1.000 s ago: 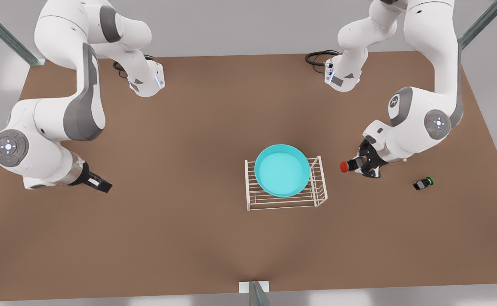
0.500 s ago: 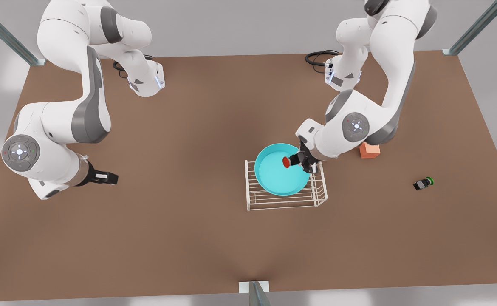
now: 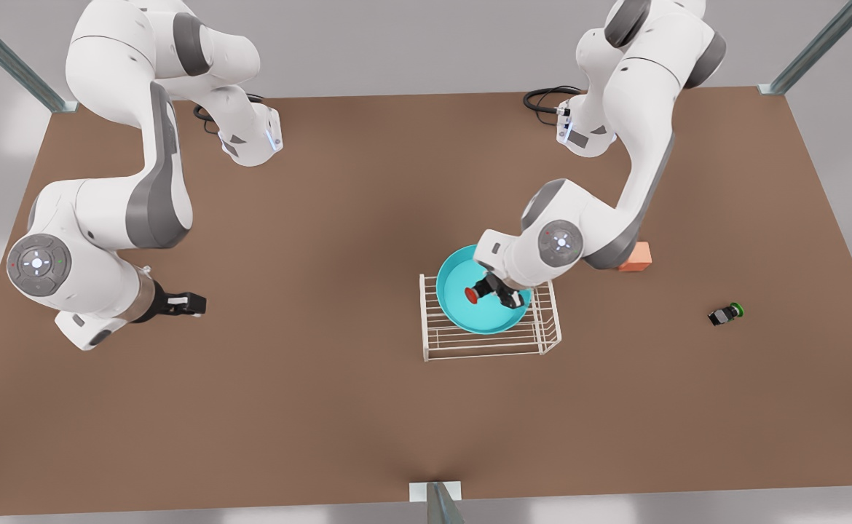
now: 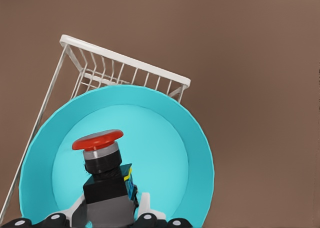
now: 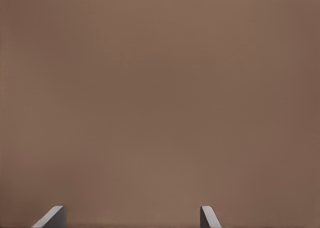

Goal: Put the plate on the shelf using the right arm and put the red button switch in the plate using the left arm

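Red button switch (image 4: 98, 140) hangs over the turquoise plate (image 3: 452, 308) on the wire shelf (image 3: 489, 344), clamped in my left gripper (image 3: 495, 291). Next I lower and release. My right gripper (image 3: 178, 303), fingers apart, waits far left.

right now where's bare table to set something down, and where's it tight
Bare table runs wide between the open, waiting right gripper and the shelf, and along the near edge. It is tight at the plate, where the left gripper holds the red button switch, with the orange cube to the right.
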